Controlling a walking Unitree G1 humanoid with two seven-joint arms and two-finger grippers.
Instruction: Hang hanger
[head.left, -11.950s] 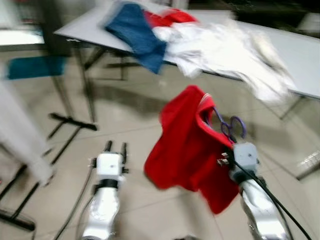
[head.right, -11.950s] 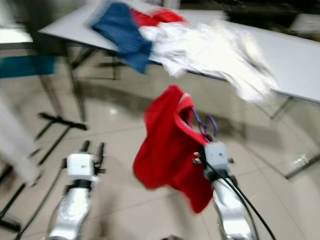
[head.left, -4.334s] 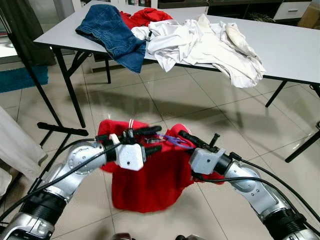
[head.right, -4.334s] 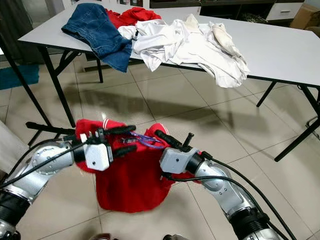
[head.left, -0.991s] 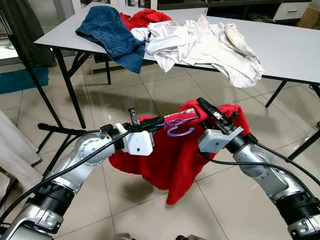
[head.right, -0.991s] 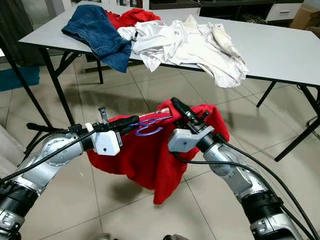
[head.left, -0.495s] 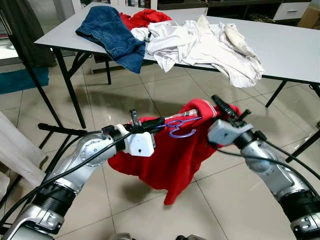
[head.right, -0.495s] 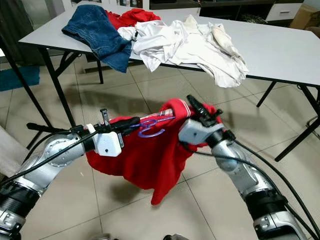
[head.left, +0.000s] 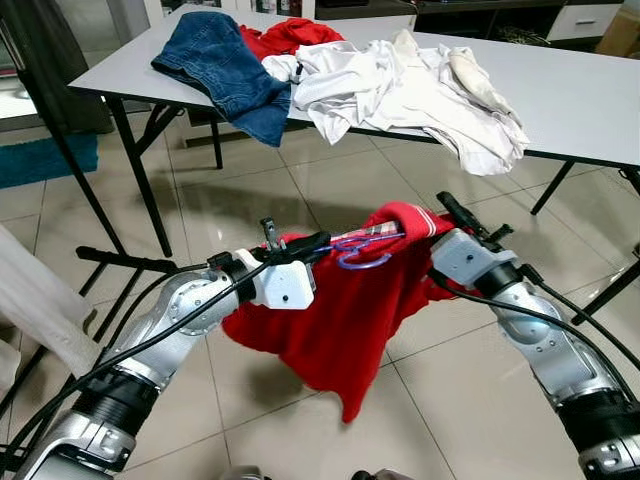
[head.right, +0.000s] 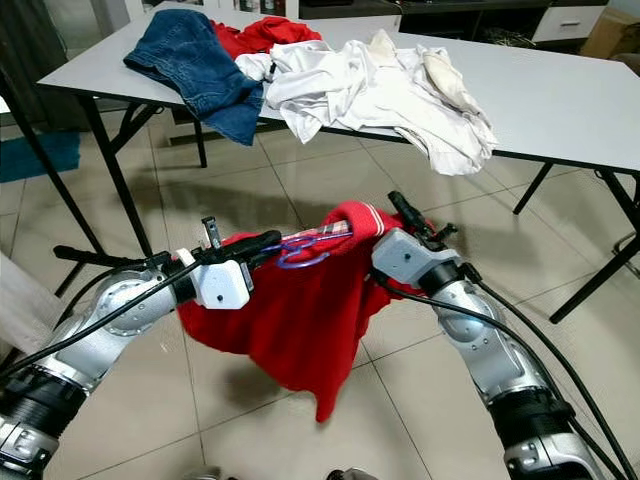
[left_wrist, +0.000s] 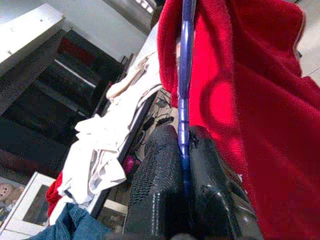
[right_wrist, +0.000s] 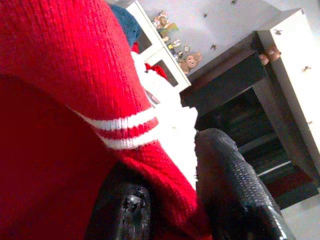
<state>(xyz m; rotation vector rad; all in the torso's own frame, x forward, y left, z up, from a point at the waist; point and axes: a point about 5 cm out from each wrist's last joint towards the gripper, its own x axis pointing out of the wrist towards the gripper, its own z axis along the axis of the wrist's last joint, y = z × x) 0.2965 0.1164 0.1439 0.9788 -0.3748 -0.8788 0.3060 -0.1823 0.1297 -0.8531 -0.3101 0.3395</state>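
Observation:
A purple hanger sits inside a red sweater held up over the tiled floor in front of me. My left gripper is shut on the hanger's bar; the left wrist view shows the purple bar pinched between the two black fingers, with red knit beside it. My right gripper is open around the sweater's white-striped edge, with one finger on each side of the fabric. The sweater's body hangs down between the two arms.
A white table stands beyond, carrying blue jeans, white clothes and a red garment. Black rack feet and a hanging white cloth are at my left. A teal mat lies far left.
My right gripper has moved up. The sweater hangs higher. The left gripper has lifted and turned the hanger.

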